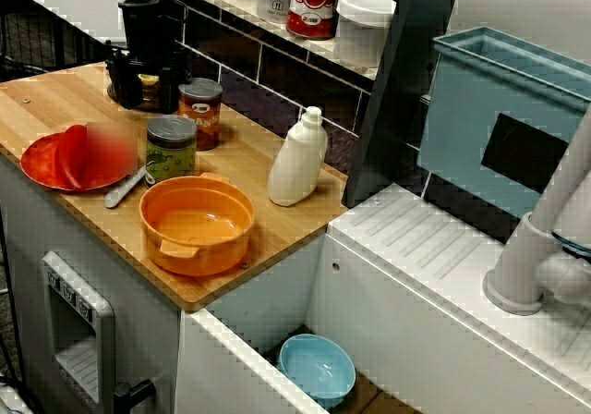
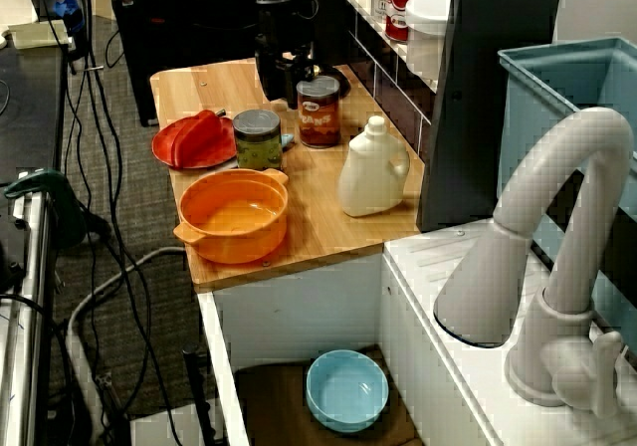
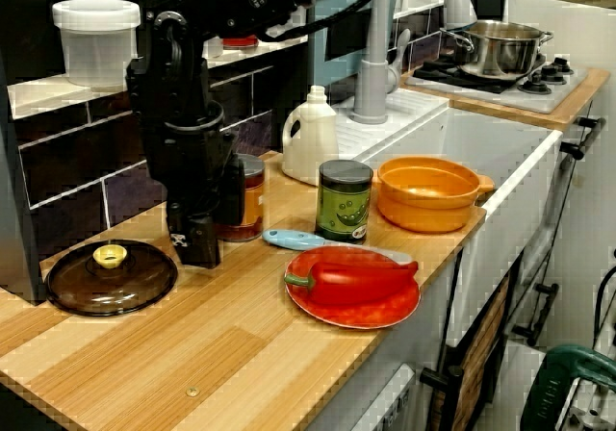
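Note:
My gripper [image 1: 144, 89] [image 3: 192, 246] hangs on a black arm at the far end of the wooden counter [image 1: 55, 109], fingertips just above the wood. It is open and holds nothing. Right beside it lies a dark glass lid [image 3: 72, 282] with a yellow knob [image 3: 109, 255]; in the view from the sink side the knob [image 1: 148, 79] shows through the gap between the fingers. A red-labelled can [image 1: 200, 112] [image 3: 252, 200] stands close on the gripper's other side. The gripper [image 2: 289, 76] is only a dark shape in the view over the faucet.
A green can [image 3: 344, 200], a blue-handled utensil [image 3: 289, 240], a red plate [image 3: 385, 311] with a red pepper [image 3: 351, 279], an orange pot [image 1: 152, 238] and a white bottle [image 1: 298, 160] share the counter. A blue bowl [image 1: 317, 368] lies in the sink. The back shelf [image 1: 277, 33] holds jars.

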### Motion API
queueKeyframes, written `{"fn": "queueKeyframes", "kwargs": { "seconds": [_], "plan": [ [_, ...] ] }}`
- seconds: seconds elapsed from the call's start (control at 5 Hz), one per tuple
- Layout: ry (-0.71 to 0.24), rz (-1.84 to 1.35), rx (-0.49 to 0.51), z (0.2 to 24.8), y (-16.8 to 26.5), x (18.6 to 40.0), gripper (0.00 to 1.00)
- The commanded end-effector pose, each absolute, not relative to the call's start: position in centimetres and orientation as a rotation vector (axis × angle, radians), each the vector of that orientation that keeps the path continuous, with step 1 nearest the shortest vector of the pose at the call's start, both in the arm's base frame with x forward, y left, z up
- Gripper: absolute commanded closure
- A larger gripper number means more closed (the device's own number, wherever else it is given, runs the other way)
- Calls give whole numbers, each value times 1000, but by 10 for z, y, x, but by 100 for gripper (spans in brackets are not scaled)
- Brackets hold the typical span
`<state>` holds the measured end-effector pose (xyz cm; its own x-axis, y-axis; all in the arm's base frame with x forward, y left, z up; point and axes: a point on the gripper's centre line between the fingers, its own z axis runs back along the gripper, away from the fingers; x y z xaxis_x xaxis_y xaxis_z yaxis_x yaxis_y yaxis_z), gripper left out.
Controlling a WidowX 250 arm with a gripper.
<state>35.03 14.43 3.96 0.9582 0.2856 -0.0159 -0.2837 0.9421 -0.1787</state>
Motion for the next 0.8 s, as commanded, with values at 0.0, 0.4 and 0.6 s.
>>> {"fn": "queueKeyframes", "kwargs": {
  "seconds": [0.0,0.4,0.6],
  "plan": [
    [-9,241,-187,42,119,334,0],
    [8,239,-194,39,114,329,0],
    [-14,256,-188,47,122,329,0]
  ]
}}
